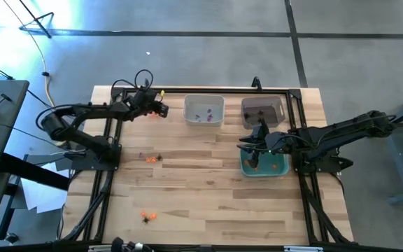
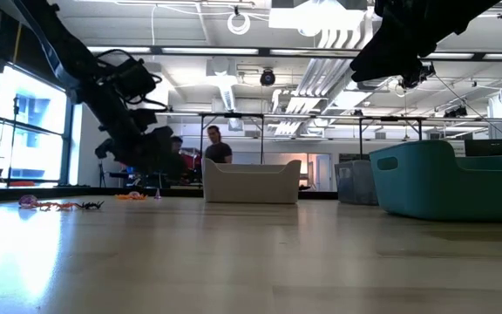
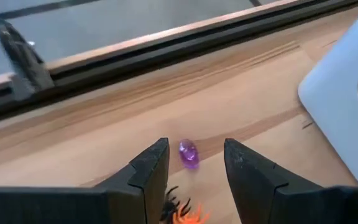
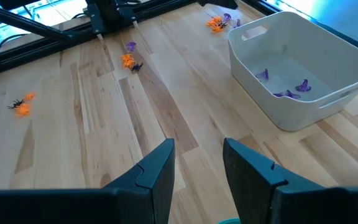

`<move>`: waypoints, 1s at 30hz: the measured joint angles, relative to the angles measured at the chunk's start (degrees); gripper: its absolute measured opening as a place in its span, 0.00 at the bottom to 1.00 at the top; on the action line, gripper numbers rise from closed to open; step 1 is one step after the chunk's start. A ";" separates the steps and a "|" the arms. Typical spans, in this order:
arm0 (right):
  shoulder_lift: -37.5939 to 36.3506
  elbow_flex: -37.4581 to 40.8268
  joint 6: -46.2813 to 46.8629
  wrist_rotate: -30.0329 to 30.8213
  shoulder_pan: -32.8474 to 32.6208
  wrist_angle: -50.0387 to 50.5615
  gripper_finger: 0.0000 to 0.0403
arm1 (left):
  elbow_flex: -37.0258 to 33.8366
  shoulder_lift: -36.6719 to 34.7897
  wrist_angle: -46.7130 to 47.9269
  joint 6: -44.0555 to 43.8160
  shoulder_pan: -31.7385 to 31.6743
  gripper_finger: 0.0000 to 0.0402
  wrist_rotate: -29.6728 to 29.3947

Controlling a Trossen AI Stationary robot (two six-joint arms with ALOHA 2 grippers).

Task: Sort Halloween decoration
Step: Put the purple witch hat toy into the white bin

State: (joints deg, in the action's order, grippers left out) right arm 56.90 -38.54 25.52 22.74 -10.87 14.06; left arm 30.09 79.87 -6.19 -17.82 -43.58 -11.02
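Purple trinkets (image 4: 289,89) lie inside the white bin (image 1: 203,110), which stands at the far edge of the wooden table (image 1: 208,203). Just beside the white bin, on its left, the left gripper (image 1: 161,110) hangs low over the table with its fingers (image 3: 149,171) apart at a middling width and holding nothing. Between these fingers one small purple trinket (image 3: 188,153) lies on the wood, and next to it a black spider (image 3: 169,204) and an orange piece (image 3: 190,217). To the right of the white bin stands a dark bin (image 1: 263,110), and in front of that one a teal bin (image 1: 264,164) with orange pieces inside. The right gripper (image 1: 248,145) hovers at the teal bin, its fingers (image 4: 152,168) apart and empty. More orange and black trinkets (image 1: 151,159) lie on the table in front of the white bin, to its left, and another little group (image 1: 147,216) lies well apart, near the front edge.
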 joint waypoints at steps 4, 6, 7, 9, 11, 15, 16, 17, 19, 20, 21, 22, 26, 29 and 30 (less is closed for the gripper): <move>-0.01 0.00 0.01 0.00 0.00 -0.01 0.33 | 0.00 1.95 -1.43 -0.91 0.03 0.36 0.63; 0.00 0.00 0.01 0.00 -0.01 -0.01 0.33 | 0.00 2.59 -1.95 -1.59 0.03 0.36 0.51; -0.01 0.00 0.01 0.00 0.00 0.00 0.33 | 0.00 2.83 -1.92 -1.64 0.03 0.36 0.21; 0.00 0.00 0.00 0.00 0.00 0.00 0.33 | 0.00 3.24 -1.91 -1.67 0.03 0.36 -0.37; 0.00 0.00 0.00 0.00 0.00 0.00 0.33 | 0.00 3.72 -1.86 -1.64 0.03 0.36 -1.50; 0.00 0.00 0.00 0.00 -0.02 0.00 0.33 | 0.00 4.85 -1.78 -1.67 0.03 0.36 -2.93; -0.01 0.00 0.00 0.00 -0.01 0.02 0.33 | 0.00 5.20 -1.77 -2.05 0.03 0.36 -2.92; -0.01 0.00 0.01 0.00 0.00 0.02 0.33 | 0.00 5.52 -1.88 -2.61 0.03 0.36 -2.86; 0.00 0.00 0.01 0.00 0.00 0.03 0.33 | 0.00 5.96 -2.17 -2.97 0.05 0.36 -2.72; 0.00 0.00 0.01 0.02 0.00 0.04 0.33 | 0.00 6.18 -2.64 -2.96 0.05 0.36 -2.68; 0.00 0.00 0.00 0.00 0.00 0.02 0.33 | 0.00 6.36 -3.17 -2.81 0.04 0.36 -2.66; 0.00 0.00 0.00 0.00 0.00 0.02 0.33 | 0.00 6.58 -3.82 -2.65 0.05 0.36 -2.61; 0.00 0.00 0.00 0.00 0.00 0.04 0.33 | 0.00 7.50 -6.24 -2.65 0.05 0.36 -1.16; 0.00 0.00 0.00 0.01 -0.01 0.05 0.33 | 0.00 8.82 -7.82 -2.65 0.05 0.36 -0.80; 0.00 0.00 0.00 0.00 0.00 0.04 0.33 | 0.01 9.44 -8.16 -2.66 0.05 0.36 -0.72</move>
State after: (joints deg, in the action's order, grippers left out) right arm 56.90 -38.54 25.52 22.74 -10.87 14.11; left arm 30.10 89.31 -14.35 -20.48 -43.53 -11.74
